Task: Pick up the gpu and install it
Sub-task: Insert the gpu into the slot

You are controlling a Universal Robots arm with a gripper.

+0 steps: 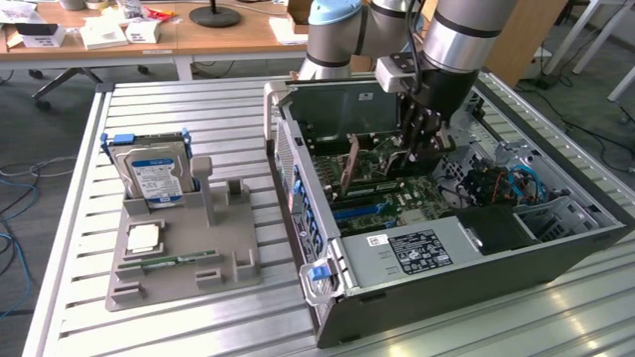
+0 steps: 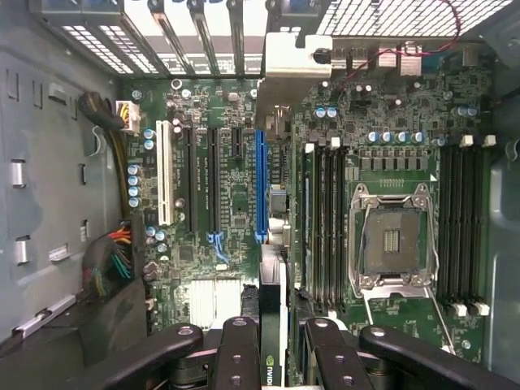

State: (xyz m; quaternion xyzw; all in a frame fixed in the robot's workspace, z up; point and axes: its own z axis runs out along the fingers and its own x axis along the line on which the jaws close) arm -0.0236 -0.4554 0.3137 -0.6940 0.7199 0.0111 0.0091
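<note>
In the wrist view my gripper [image 2: 280, 349] is shut on the gpu [image 2: 271, 284]. I see the gpu edge-on as a thin dark card between the two black fingers [image 2: 240, 345]. Its silver end bracket [image 2: 296, 53] reaches the slot openings at the rear of the case. The card hangs just beside the long blue slot [image 2: 260, 187] of the green motherboard [image 2: 219, 244] and runs parallel to it. In the exterior view the gripper [image 1: 418, 149] is lowered inside the open computer case [image 1: 476, 282], above the motherboard [image 1: 397, 193].
On the exterior view's left a grey fixture [image 1: 184, 253] holds a silver hard drive with a blue label [image 1: 154, 175], a processor chip [image 1: 144, 238] and a green memory stick [image 1: 169, 260]. The power supply [image 1: 417, 249] fills the case front. Cable bundles [image 2: 110, 260] and the processor socket [image 2: 390, 244] flank the slots.
</note>
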